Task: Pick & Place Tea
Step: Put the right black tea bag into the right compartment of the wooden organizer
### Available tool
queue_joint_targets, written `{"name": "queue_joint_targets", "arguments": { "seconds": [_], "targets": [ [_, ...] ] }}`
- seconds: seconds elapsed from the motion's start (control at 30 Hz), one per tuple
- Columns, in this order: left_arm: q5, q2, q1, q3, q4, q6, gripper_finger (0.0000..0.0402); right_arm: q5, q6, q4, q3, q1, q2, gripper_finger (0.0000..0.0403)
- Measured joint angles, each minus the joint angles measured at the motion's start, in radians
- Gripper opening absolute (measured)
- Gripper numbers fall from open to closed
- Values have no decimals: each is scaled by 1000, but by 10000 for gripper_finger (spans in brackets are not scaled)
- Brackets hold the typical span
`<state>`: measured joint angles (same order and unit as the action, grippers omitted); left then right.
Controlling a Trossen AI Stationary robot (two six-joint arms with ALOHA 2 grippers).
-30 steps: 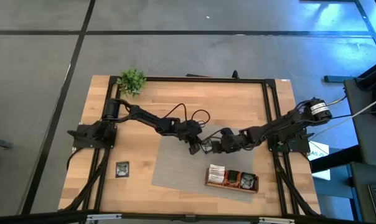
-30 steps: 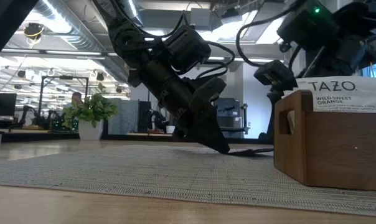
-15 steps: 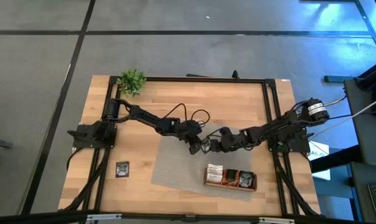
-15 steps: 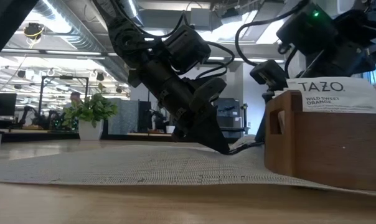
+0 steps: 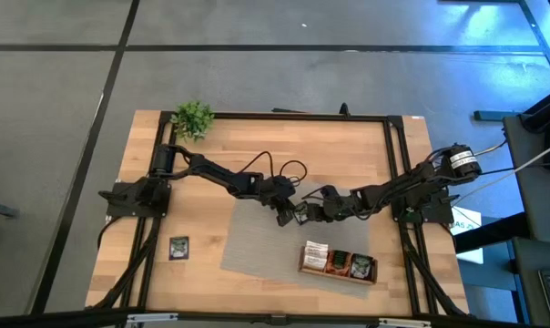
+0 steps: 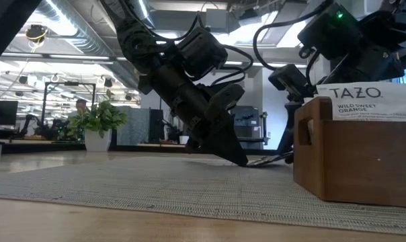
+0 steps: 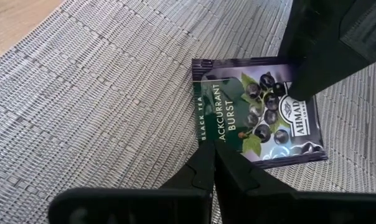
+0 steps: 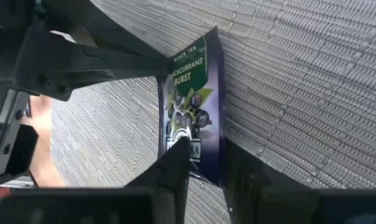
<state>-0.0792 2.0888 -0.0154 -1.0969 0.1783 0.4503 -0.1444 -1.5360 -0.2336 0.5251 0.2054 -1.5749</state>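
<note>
A dark purple blackcurrant tea sachet (image 7: 256, 115) lies on the grey mat (image 5: 257, 241) at mid-table, between my two grippers. My left gripper (image 5: 284, 217) is shut, with its tips on one end of the sachet. My right gripper (image 8: 203, 168) comes from the table's right. Its fingers stand open, one on each side of the sachet's other end (image 8: 197, 158). The wooden tray (image 5: 304, 266) holds several sachets (image 5: 317, 254) and stands on the mat's near right part. My left gripper presses its shut fingertips (image 7: 214, 152) on the sachet's edge by the green label (image 7: 208, 134). It slants down from the table's left, and the sachet slants up from the mat toward my right gripper. My right gripper has the sachet's end between its fingers; I cannot tell whether they touch it.
Another dark sachet (image 5: 178, 247) lies on bare wood near the front left. A small potted plant (image 5: 193, 118) stands at the far left corner. A black frame rail (image 5: 275, 116) runs round the table.
My right gripper has tipped a little and its fingers have edged toward the left gripper and the sachet. In the low view the mat's near edge and the tray shifted briefly, then settled back.
</note>
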Motion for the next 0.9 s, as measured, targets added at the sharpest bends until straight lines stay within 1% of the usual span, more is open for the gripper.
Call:
{"name": "queue_joint_targets", "arguments": {
  "seconds": [0.27, 0.4, 0.57, 0.67, 0.77, 0.83, 0.9],
  "targets": [
    [0, -19, 1, 3, 5, -3, 6, 3, 54, 20, 2, 0, 0, 36],
    [-11, -59, -3, 8, -15, -76, 7, 3, 81, 13, 3, 0, 1, 7],
    [-17, -128, -18, 7, -31, -107, 6, 8, 108, 14, 2, 0, 6, 6],
    [-20, -175, -25, 7, -42, -126, 11, 2, 164, 17, 9, 0, 45, 4],
    [-22, -235, -29, 5, -33, -147, 20, -4, 259, 62, 38, 0, 108, 4],
    [-22, -276, -32, 5, -47, -149, 31, -7, 325, 141, 73, 0, 155, 3],
    [-21, -313, -33, 5, -70, -149, 47, -14, 372, 267, 121, 0, 207, 3]
  ]
}}
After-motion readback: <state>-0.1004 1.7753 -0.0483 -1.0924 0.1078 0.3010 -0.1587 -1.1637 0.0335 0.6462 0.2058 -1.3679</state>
